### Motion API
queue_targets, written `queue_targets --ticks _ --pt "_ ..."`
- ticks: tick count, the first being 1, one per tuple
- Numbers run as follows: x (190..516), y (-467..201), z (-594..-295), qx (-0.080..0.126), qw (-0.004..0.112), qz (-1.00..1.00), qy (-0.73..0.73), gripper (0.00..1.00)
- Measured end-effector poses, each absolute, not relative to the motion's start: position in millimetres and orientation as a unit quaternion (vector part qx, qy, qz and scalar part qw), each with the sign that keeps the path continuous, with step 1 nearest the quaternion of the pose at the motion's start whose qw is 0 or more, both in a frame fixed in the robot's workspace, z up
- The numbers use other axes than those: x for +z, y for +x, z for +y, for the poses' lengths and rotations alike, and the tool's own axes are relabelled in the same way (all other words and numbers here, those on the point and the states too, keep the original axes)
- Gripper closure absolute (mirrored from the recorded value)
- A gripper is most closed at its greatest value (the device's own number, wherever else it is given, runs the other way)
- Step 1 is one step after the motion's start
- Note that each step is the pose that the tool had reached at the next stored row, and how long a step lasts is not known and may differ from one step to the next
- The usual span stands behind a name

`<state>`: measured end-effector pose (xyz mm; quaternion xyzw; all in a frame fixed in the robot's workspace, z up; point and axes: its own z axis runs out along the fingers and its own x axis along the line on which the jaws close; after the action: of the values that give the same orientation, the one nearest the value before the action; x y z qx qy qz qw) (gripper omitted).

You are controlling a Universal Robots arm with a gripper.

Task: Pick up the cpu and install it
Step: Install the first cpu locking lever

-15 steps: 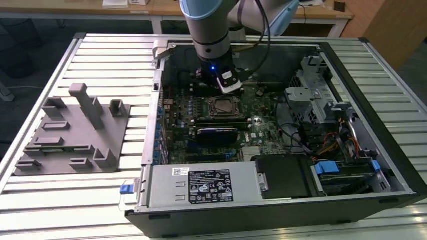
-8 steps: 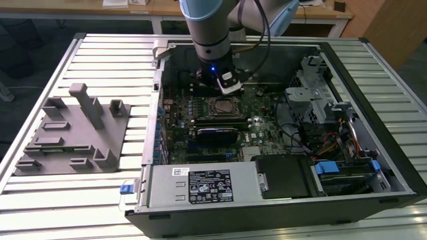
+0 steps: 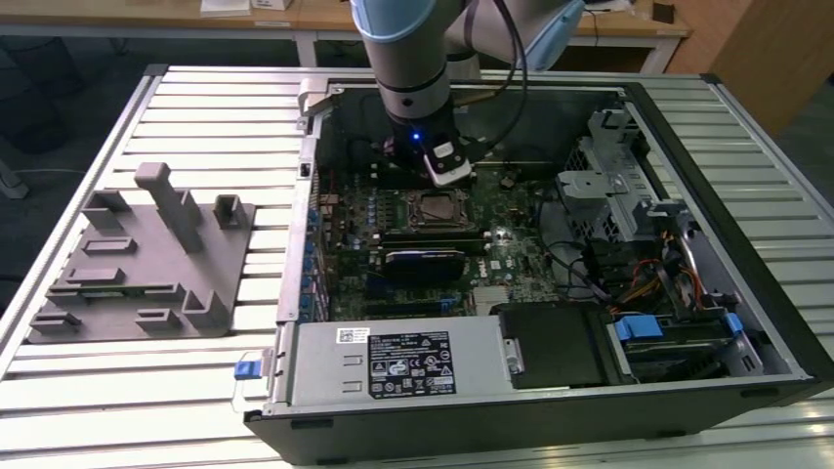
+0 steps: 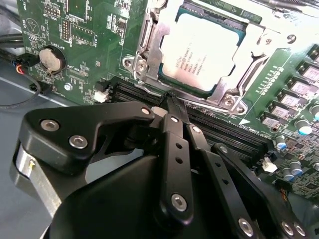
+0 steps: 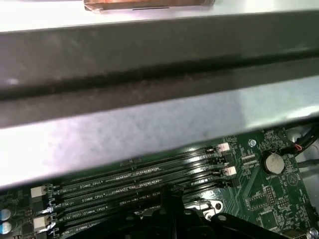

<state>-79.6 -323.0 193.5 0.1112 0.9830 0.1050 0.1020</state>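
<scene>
Inside an open computer case (image 3: 729,322) on a slatted counter (image 3: 195,117), the cpu (image 4: 205,50) sits seated in its motherboard socket, framed by the metal bracket (image 4: 149,55). The claw (image 4: 172,102), fingers pressed together and holding nothing, hovers just beside the socket over the memory slots (image 5: 139,179).

Cpu (image 4: 203,51): small flat square chip, pale silvery top w/ thin dark rim, lies flat in motherboard socket (image 4: 149,59), metal frame around it.
</scene>
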Motion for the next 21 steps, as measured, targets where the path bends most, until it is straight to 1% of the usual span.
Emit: queue_targets --ticks 8,15,21 --pt "191.6 -79.2 -323.0 0.099 0.103 0.984 0.111 0.89" --pt "191.6 -79.2 -323.0 0.099 0.103 0.984 0.111 0.89" --pt "198.3 -79.2 -323.0 0.099 0.103 0.984 0.111 0.89"
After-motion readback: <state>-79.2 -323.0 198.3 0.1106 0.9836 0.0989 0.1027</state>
